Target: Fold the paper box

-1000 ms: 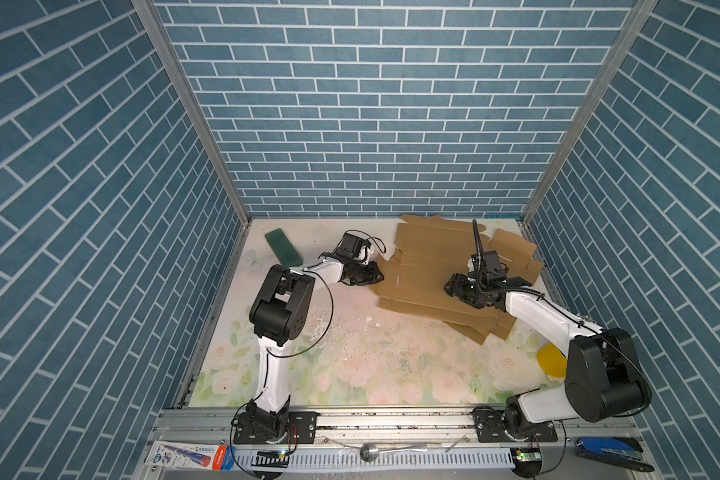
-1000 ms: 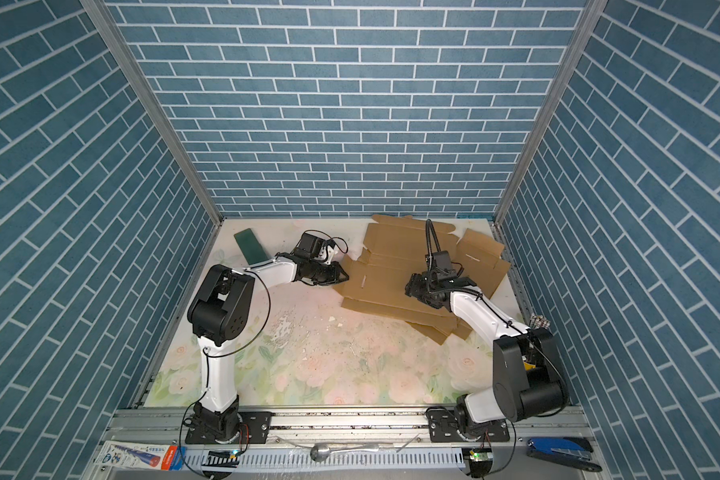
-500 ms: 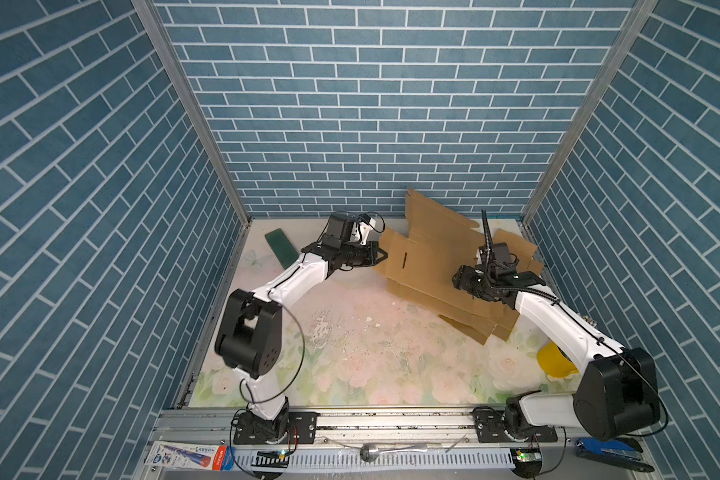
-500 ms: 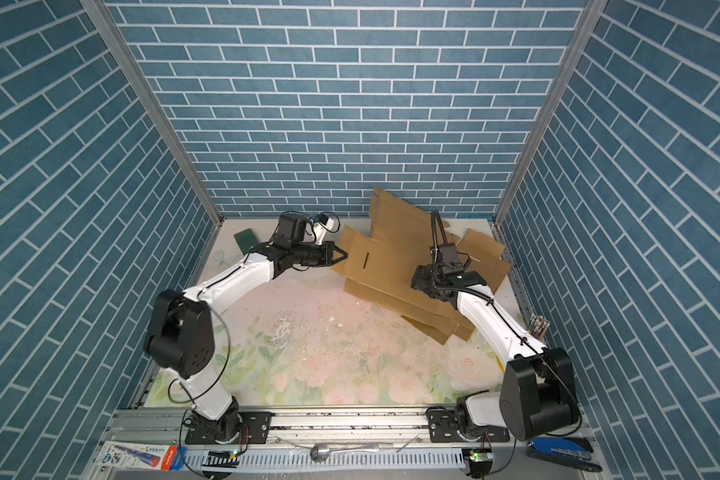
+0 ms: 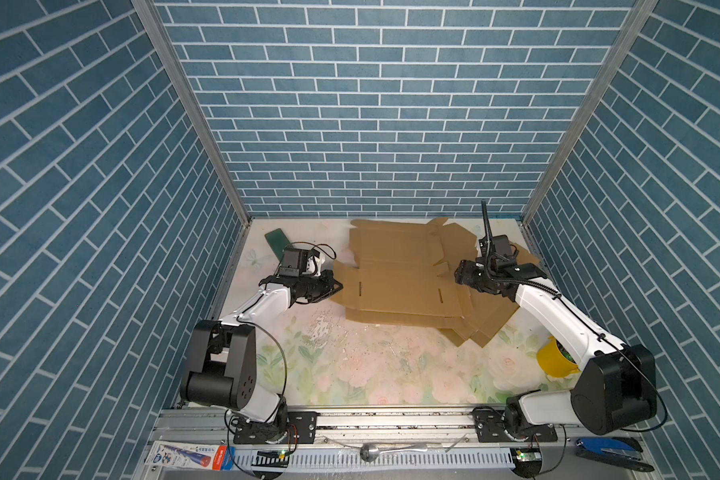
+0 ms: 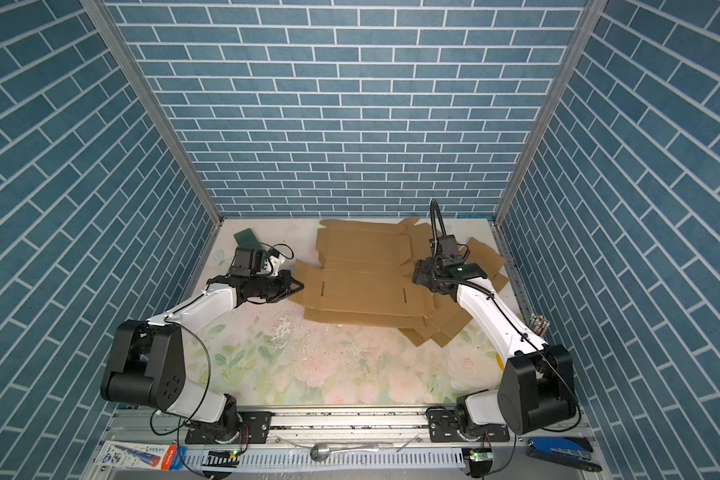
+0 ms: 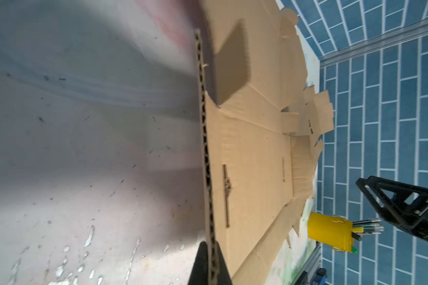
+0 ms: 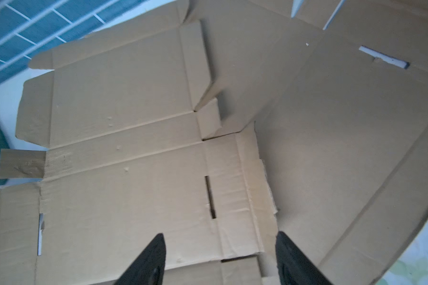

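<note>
Paper box (image 5: 400, 286) is unfolded, its left side held up off surface (image 5: 350, 374). Left jaws pinch its left edge; right jaws spread above its right end. Folding barely begun: no wall raised yet.

An unfolded brown corrugated paper box (image 5: 404, 282) has its left side lifted off the table, flaps spread, toward the table's (image 5: 371, 374) back right.

Brown paper box (image 5: 400, 286), pastel floral table (image 5: 371, 365), blue brick-pattern walls (image 5: 371, 124), yellow cup (image 5: 551, 363)
</note>
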You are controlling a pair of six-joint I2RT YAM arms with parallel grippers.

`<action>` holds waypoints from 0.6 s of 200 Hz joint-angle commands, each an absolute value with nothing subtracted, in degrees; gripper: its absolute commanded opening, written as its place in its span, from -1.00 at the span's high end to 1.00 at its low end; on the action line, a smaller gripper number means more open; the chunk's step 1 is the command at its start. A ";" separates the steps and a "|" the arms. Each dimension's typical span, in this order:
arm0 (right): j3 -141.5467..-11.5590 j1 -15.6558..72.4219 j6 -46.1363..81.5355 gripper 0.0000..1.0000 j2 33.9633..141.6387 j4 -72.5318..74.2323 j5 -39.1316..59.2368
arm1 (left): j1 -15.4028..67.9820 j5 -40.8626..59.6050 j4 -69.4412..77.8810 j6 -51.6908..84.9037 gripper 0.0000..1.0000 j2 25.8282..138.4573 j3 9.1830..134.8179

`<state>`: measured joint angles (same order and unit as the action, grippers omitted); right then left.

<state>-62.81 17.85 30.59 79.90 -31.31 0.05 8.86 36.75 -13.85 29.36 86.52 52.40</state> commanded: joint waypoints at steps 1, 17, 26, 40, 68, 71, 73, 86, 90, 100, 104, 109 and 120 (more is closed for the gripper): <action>-65.85 16.00 26.51 -0.42 83.33 -35.89 -1.62 | 8.88 34.65 -19.42 24.63 0.93 86.31 54.25; -65.58 14.42 25.72 -0.45 86.24 -35.84 0.56 | 8.88 33.86 -18.66 24.57 0.93 87.13 52.94; -65.41 13.92 25.22 -0.45 87.74 -35.82 1.39 | 8.88 32.27 -19.04 24.20 0.92 87.40 52.66; -64.62 13.71 24.70 -0.46 89.09 -34.73 4.02 | 8.88 30.91 -19.09 23.95 0.89 87.53 52.48; -63.99 13.72 24.44 -0.43 93.01 -33.16 7.59 | 8.88 30.35 -18.72 24.36 0.82 88.06 52.60; -64.00 13.72 24.43 -0.42 93.40 -32.97 7.93 | 8.88 30.25 -18.80 24.34 0.81 88.14 52.64; -63.94 13.76 24.46 -0.41 93.60 -32.85 8.02 | 8.88 30.15 -18.87 24.32 0.81 88.15 52.65; -63.65 13.73 24.43 -0.35 94.67 -31.81 8.92 | 8.88 29.07 -19.60 24.16 0.75 87.93 52.97; -63.55 13.78 24.51 -0.32 94.87 -31.55 9.12 | 8.88 28.57 -19.93 24.05 0.73 87.82 53.12; -63.30 13.75 24.61 -0.26 95.39 -31.14 9.63 | 8.88 27.11 -21.08 23.66 0.67 87.35 53.54; -63.20 13.73 24.61 -0.23 95.49 -30.98 9.86 | 8.82 26.41 -21.51 23.47 0.63 87.12 53.72; -63.05 13.71 24.61 -0.18 95.69 -30.71 10.13 | 8.88 25.84 -22.00 23.38 0.58 86.87 53.91; -62.68 13.72 24.61 -0.09 96.04 -30.00 11.08 | 8.85 24.45 -23.07 23.08 0.45 86.33 54.42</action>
